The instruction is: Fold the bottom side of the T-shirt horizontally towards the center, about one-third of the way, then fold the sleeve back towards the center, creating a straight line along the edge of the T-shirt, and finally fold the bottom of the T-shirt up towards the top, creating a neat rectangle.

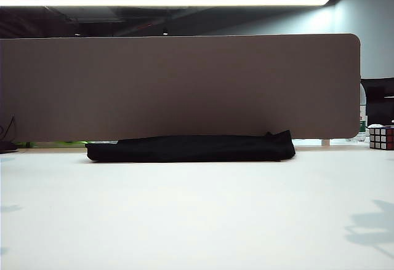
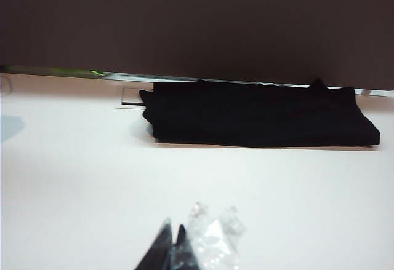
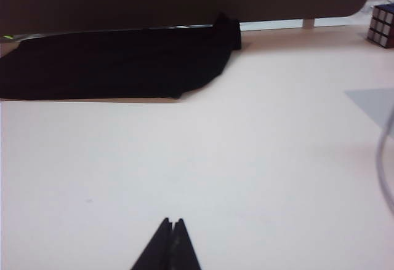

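Note:
The black T-shirt lies folded into a long flat bundle on the white table, just in front of the tan divider panel. It also shows in the left wrist view and the right wrist view. Which end of the bundle is the bottom of the T-shirt I cannot tell. My left gripper is shut and holds a piece of clear plastic, well short of the shirt over bare table. My right gripper is likewise shut, holds nothing, and is far back from the shirt. Neither gripper shows in the exterior view.
The tan divider panel stands along the back of the white table. A Rubik's cube sits at the far right, also seen as a cube in the right wrist view. Crinkled clear plastic shows beside the left fingers.

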